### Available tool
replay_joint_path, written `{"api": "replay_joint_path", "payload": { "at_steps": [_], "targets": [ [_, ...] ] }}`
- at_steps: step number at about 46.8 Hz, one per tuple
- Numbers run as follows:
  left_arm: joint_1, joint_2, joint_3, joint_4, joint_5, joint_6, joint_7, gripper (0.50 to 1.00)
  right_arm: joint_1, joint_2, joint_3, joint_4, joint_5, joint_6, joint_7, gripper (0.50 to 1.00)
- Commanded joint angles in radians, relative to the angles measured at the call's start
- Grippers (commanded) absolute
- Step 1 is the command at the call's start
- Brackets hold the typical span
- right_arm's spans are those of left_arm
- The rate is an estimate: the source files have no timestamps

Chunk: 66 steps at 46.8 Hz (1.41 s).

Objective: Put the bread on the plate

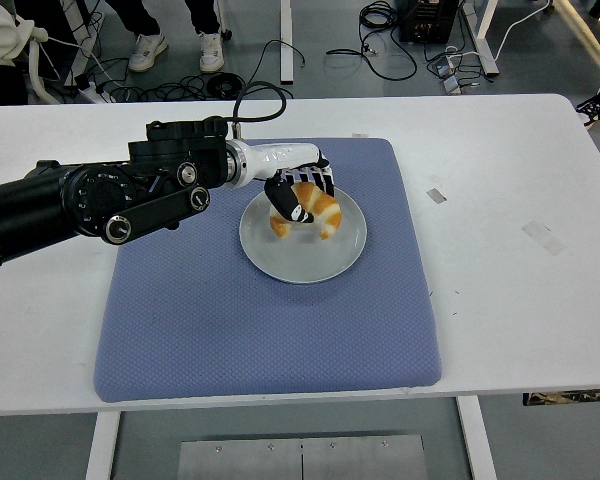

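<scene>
A golden croissant-shaped bread [316,210] is over the grey plate [302,258], which lies on the blue mat in the middle of the table. My left hand [298,192] reaches in from the left and its fingers are curled around the bread's left part. I cannot tell whether the bread rests on the plate or hangs just above it. The right arm is out of view.
The blue mat [260,320] covers the table's middle. Small tape marks [436,195] lie on the white table to the right. People's feet [150,48] and cables show beyond the far edge.
</scene>
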Motion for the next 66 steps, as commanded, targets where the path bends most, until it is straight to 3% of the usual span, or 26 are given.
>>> {"api": "replay_joint_path", "payload": {
  "at_steps": [1,9,15,17,26,36,66],
  "targets": [
    [-0.002,0.002,0.008,-0.002,0.0,-0.001,0.0,0.5,-0.001,0.0,0.0,0.0,0.0,0.0,0.001,1.0],
    [-0.003,0.007,0.011,0.0,0.0,-0.001,0.0,0.502,0.001,0.0,0.001,0.0,-0.001,0.0,-0.001,1.0],
    [-0.003,0.005,0.011,0.003,-0.003,-0.001,0.006,0.723,0.001,0.0,0.0,0.0,0.0,0.0,0.001,1.0],
    [-0.002,0.005,0.011,0.003,-0.003,-0.001,0.005,0.775,-0.001,0.0,0.0,0.0,0.0,0.0,0.001,1.0],
    [0.001,0.0,0.011,0.011,-0.005,-0.001,0.005,0.808,0.001,0.0,0.0,0.0,-0.001,0.0,0.001,1.0],
    [0.0,0.0,0.008,0.011,-0.008,-0.001,0.005,0.948,0.001,0.0,0.0,0.0,-0.001,0.0,-0.001,1.0],
    [-0.077,0.022,-0.043,0.018,-0.232,0.019,0.016,0.98,0.001,0.0,0.0,0.0,-0.001,0.0,0.001,1.0]
  ]
}}
